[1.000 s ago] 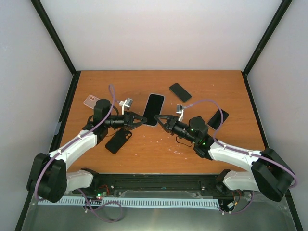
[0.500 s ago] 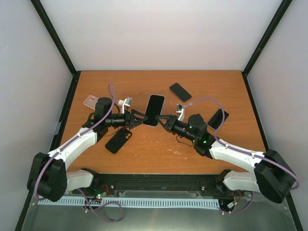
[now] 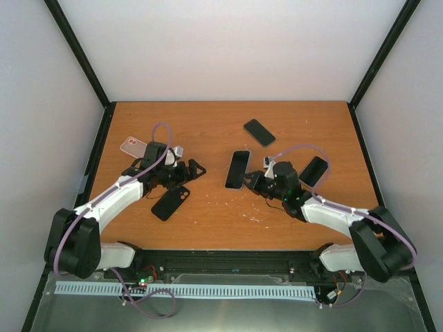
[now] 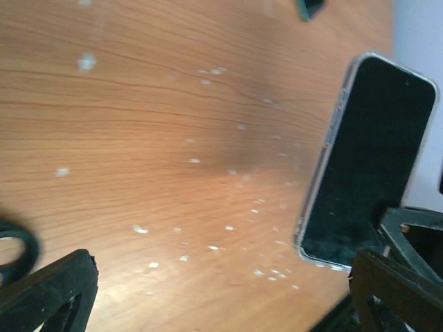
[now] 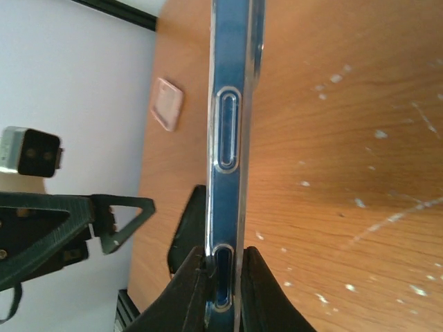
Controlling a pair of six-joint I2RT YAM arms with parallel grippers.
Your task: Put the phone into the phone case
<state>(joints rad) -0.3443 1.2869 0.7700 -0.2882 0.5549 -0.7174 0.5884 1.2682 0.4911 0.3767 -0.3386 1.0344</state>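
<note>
- Clear plastic rims the phone [image 3: 238, 168], so it appears to be seated in its phone case [image 5: 225, 138] already. It is held up off the worktop [image 3: 208, 124], pinched by its near end in the right tool [image 3: 246, 181], whose fingers sit narrowly on the two faces.
- A second ago both tools were on this phone. Now the left tool [image 3: 194, 169] has let go and stands spread wide and empty, apart to the phone's left. The phone has shifted right and nearer with the right arm.
- My reading is that the pressing-in is over or nearly so, and the right tool alone carries the result. Laying it down is probably what remains. Whether every corner has snapped home cannot be told.
- Counted around the held phone:
  - one black slab [image 3: 170, 203], nearer than the phone and to its left, probably an empty case
  - one dark slab [image 3: 313, 171], level with the phone and to its right, past the right arm
  - one pink case [image 3: 131, 146], well to the left and slightly farther back
  - one dark phone [image 3: 259, 132], beyond the held phone and a little to its right
- That makes five flat pieces with the held phone, plus two arms and two tools.
</note>
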